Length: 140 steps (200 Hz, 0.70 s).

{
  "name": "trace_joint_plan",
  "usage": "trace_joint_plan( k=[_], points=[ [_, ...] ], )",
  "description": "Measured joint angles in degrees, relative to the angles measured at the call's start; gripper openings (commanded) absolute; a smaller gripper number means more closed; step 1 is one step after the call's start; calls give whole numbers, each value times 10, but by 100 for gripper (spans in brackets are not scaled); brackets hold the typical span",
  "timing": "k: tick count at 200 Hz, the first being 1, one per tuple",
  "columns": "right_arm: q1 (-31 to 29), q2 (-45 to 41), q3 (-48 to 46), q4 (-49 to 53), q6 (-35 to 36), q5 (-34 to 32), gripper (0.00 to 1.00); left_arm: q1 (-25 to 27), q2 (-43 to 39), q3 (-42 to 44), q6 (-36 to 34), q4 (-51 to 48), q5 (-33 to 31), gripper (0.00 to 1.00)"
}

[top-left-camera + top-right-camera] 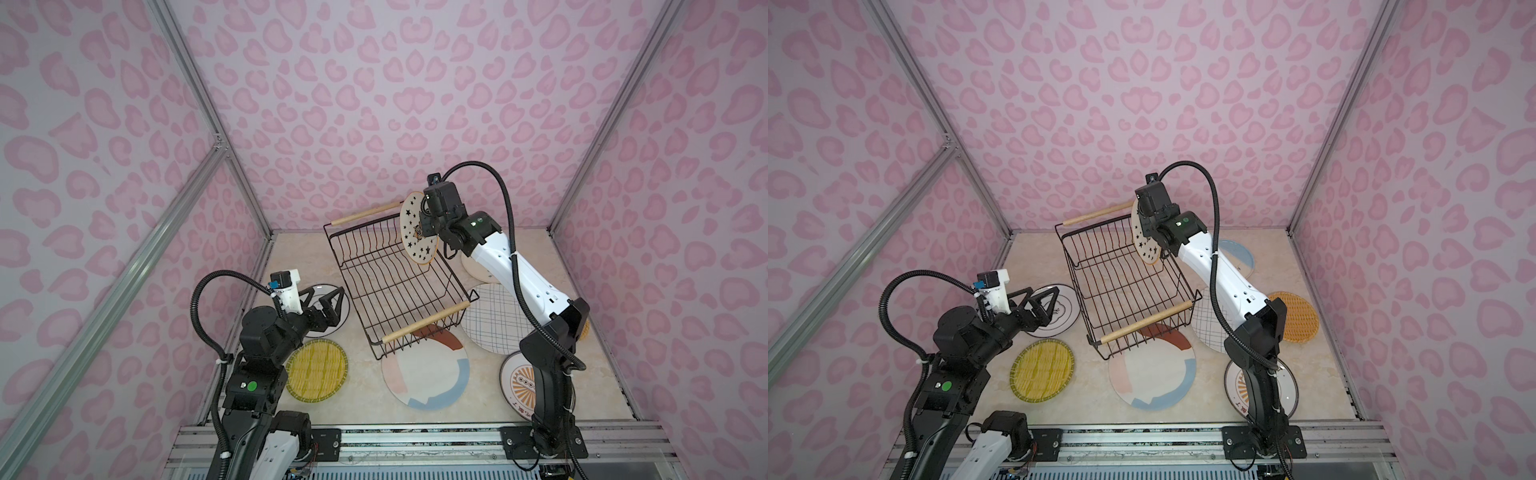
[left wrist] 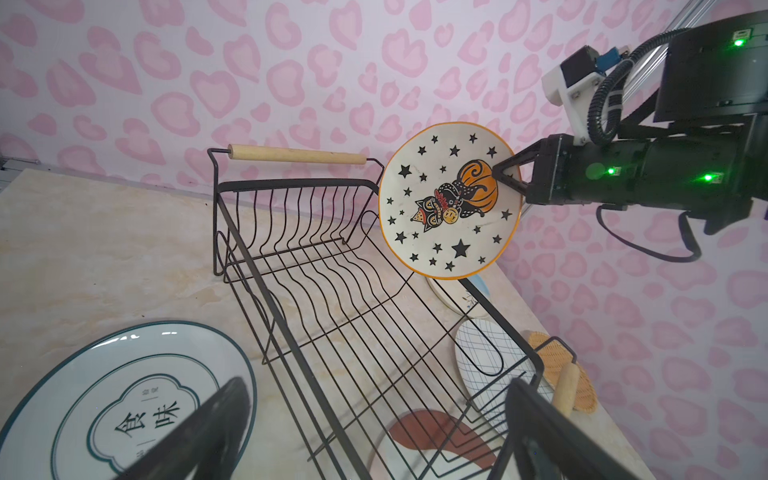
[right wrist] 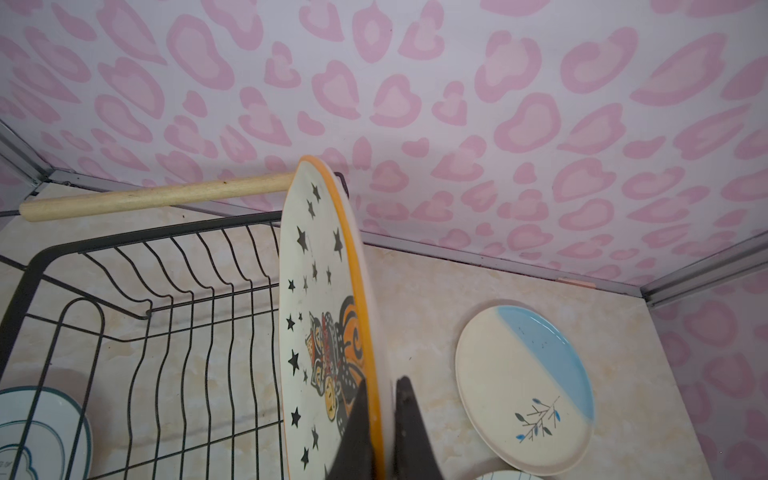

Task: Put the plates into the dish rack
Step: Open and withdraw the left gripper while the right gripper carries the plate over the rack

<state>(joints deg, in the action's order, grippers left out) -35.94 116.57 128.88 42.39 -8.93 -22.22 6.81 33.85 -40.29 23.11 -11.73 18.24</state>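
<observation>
The black wire dish rack stands slanted mid-table with nothing in it. My right gripper is shut on the rim of the starred plate, held on edge in the air over the rack's far right corner. My left gripper hangs open and empty over the black-rimmed plate, left of the rack. Several more plates lie flat around the rack.
On the table lie a yellow woven plate, a colour-blocked plate partly under the rack's near end, a blue-gridded plate, an orange sunburst plate behind the right arm, an orange woven plate and a cream-and-blue sprig plate. Pink walls close in three sides.
</observation>
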Motion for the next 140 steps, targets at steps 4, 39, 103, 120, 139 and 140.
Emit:
trace_joint_plan(
  k=[4,39,103,120,139,140],
  points=[
    [-1,3,1,0,5,-2,0,0,1,0,2,0,2,98],
    [-7,22,-4,-11,57,-20,0,0,4,0,5,3,14,98],
    [-7,32,-71,-67,122,-24,0,0,3,4,9,20,30,98],
    [-7,42,-73,-83,129,-24,0,-1,9,4,10,21,36,98],
    [-7,55,-73,-99,134,-24,0,-2,11,4,13,23,40,98],
    [-7,56,-73,-100,134,-24,0,-2,11,4,13,23,40,98]
  ],
)
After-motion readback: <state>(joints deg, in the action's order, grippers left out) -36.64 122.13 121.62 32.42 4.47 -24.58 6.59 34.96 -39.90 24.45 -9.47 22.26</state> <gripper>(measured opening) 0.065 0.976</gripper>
